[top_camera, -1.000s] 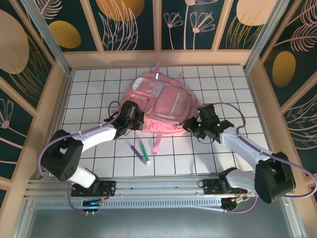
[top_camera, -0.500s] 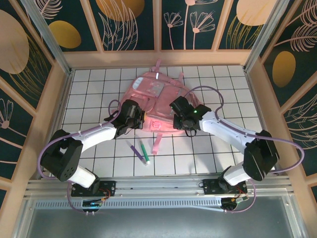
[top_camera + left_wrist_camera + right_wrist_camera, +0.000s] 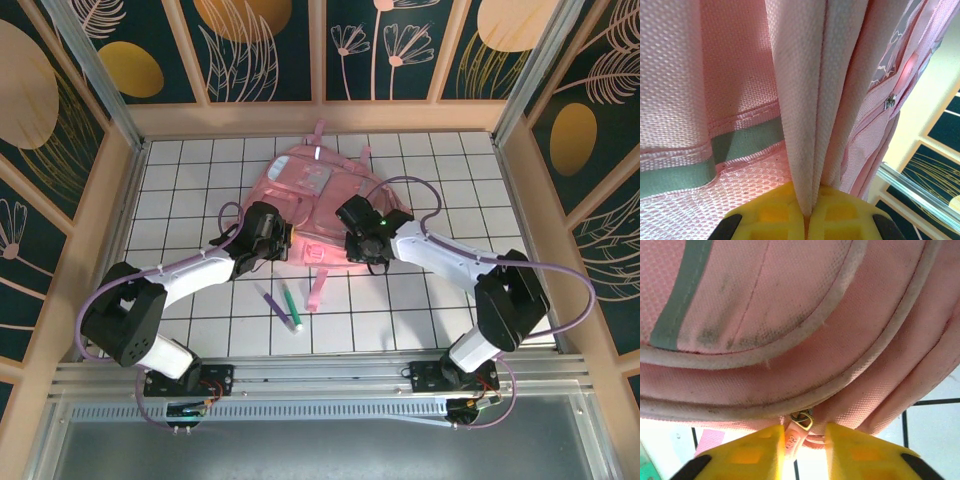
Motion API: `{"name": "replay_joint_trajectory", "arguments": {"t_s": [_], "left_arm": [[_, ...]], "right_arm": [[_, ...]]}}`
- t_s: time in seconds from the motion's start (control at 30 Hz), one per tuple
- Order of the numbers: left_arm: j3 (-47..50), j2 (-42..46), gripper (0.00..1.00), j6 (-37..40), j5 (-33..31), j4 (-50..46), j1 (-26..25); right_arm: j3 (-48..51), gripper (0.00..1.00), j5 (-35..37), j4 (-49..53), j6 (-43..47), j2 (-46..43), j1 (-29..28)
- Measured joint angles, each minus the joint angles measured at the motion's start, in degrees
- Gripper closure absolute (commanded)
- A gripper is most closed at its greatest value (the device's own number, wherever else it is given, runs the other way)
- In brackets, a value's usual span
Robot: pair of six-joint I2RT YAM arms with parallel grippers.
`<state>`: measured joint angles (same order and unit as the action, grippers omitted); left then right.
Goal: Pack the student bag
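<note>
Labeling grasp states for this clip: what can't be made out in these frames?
- Backpack opening and contents: top view, both arms cover its near edge.
- Right claw around the zipper pull: right wrist view, washed-out bright gap beside the pull, though it is not clamped yet.
- Left claw pinches a fabric fold: left wrist view too close to tell which part of the backpack.

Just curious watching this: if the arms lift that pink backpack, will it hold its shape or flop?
Probably flop: the left gripper pinches the student bag into a thin fold. Its woven cloth likely won't slip.
</note>
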<state>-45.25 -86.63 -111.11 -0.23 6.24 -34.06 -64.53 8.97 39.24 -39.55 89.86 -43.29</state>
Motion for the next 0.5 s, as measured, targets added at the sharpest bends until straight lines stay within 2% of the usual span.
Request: {"name": "replay_joint_trajectory", "arguments": {"t_s": [0.3, 0.5], "left_arm": [[0.9, 0.2, 1.0, -0.2, 0.0, 1.1, 0.0], [1.1, 0.3, 1.0, -0.2, 0.0, 1.3, 0.0]], "right_arm": [[-0.1, 0.89, 0.0, -1.4, -1.3, 0.3, 0.0], [-0.1, 0.9, -0.1, -1.8, -1.2, 0.3, 0.0]]}}
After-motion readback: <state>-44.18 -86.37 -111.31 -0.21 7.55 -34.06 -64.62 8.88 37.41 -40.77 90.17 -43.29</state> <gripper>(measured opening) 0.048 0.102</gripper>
